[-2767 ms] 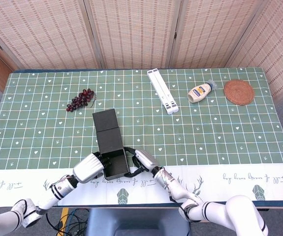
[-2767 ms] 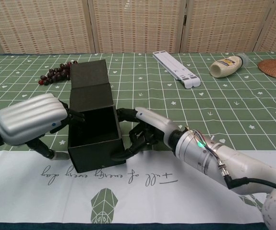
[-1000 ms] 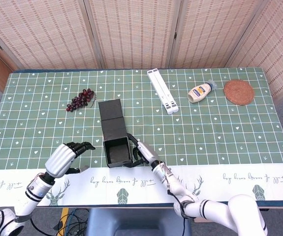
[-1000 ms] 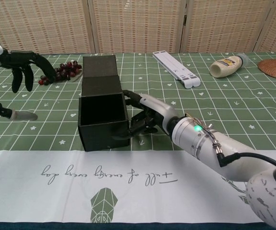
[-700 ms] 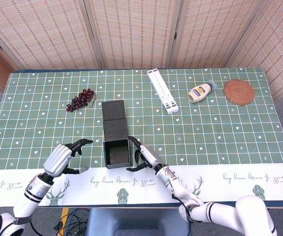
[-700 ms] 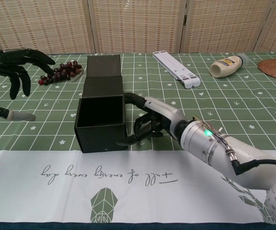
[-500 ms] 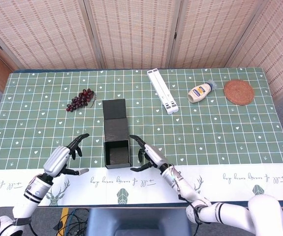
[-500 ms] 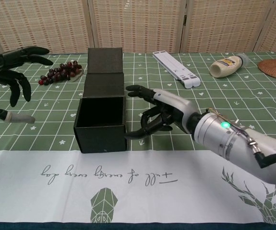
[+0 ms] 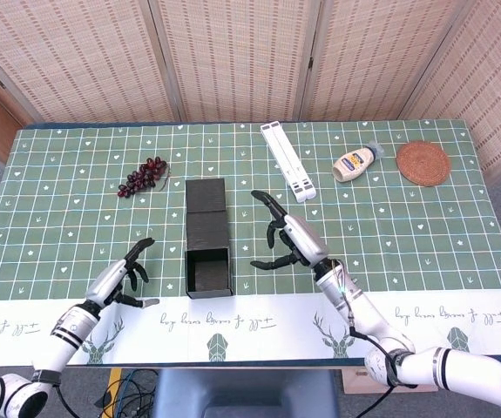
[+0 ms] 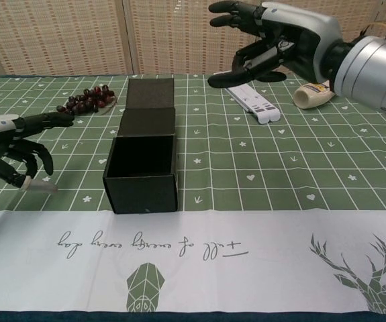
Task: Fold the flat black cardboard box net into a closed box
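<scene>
Box (image 9: 208, 248) sits between your two hands, its tub open upward and its lid panel standing open beyond it, toward the grapes (image 9: 142, 176). The head view shows you the whole layout: your left hand (image 9: 126, 277) low beside the box's left wall and clear of it, your right hand (image 9: 287, 233) off to the box's right. The chest view adds what the head view cannot: the right hand (image 10: 273, 37) is raised well above the tabletop, fingers spread and holding nothing, while the left hand (image 10: 15, 151) hovers near the cloth with fingers loosely apart, also empty. It also lets you look into the tub's dark interior (image 10: 142, 157).

Half a second ago your right hand was low, right beside the box's right wall with fingers curled toward it; it has since lifted up and away. Your left hand has risen a little. The box itself has stayed put.

Past your right hand lie a white folded stand (image 9: 287, 161), a mayonnaise bottle (image 9: 355, 162) on its side, and a woven coaster (image 9: 423, 162) further right. The tabletop wears a green checked cloth with a white deer-print border (image 10: 193, 258) nearest you. Woven folding screens (image 9: 233, 57) close off the back.
</scene>
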